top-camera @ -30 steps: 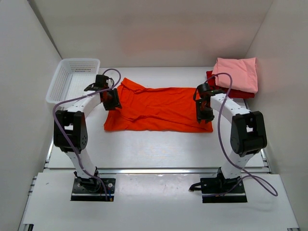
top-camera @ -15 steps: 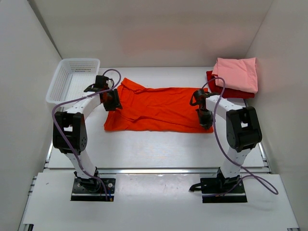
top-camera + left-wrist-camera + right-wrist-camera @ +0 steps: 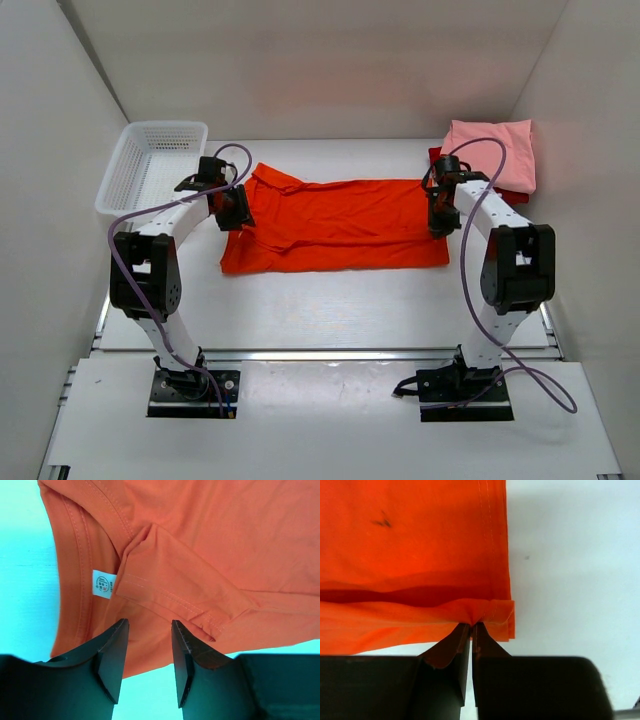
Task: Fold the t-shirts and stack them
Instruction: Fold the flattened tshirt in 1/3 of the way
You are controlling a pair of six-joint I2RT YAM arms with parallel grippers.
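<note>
The bright orange t-shirt [image 3: 335, 225] lies spread flat across the middle of the table, with its collar end at the left. My left gripper [image 3: 237, 208] hovers open over that end. In the left wrist view its fingers [image 3: 148, 630] stand apart above the shirt's edge [image 3: 200, 540], near a white label [image 3: 103, 584], with nothing pinched. My right gripper [image 3: 440, 222] is shut on the hem at the shirt's right edge, and the bunched cloth [image 3: 420, 540] shows at its tips [image 3: 471, 625]. The folded light pink t-shirt [image 3: 497, 150] rests on the dark red one [image 3: 512, 196] at the back right.
A white mesh basket [image 3: 150, 165] stands at the back left beside the left arm. White walls close in the table on the left, right and back. The stacked shirts lie just behind the right gripper.
My right gripper has closed on the orange shirt's right hem and moved back and to the right, drawing that edge with it. The left gripper has stayed where it was, open.
</note>
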